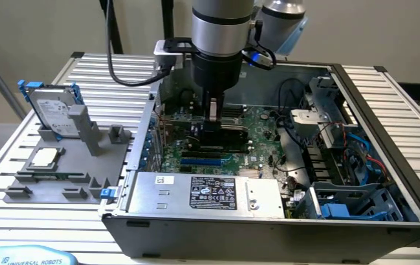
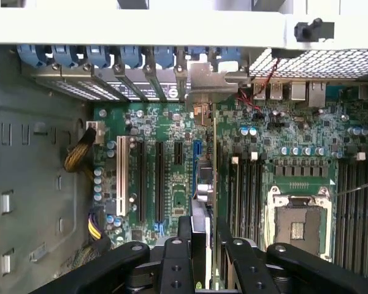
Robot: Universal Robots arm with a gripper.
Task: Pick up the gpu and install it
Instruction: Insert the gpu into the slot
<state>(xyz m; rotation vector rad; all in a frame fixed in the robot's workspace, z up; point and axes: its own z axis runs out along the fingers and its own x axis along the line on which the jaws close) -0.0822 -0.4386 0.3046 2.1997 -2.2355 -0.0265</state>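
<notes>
The gpu (image 2: 212, 160) shows edge-on in the wrist view as a thin green card standing upright over the motherboard (image 2: 172, 196). Its silver end bracket (image 2: 202, 79) reaches the row of rear slot covers. My gripper (image 2: 203, 231) is shut on the card's upper edge, with one black finger (image 2: 185, 228) on each side. In the exterior view the gripper (image 1: 214, 120) hangs inside the open computer case (image 1: 387, 138), and the gpu (image 1: 221, 134) appears as a dark plate just under it, low over the board's expansion slots.
A grey fixture (image 1: 55, 182) at the exterior view's left carries a silver hard drive with blue rails (image 1: 51, 110) and a square CPU chip (image 1: 44, 157). The power supply (image 1: 203, 193) fills the case's near side. Empty slots (image 2: 138, 177) and a CPU socket (image 2: 297, 226) flank the card.
</notes>
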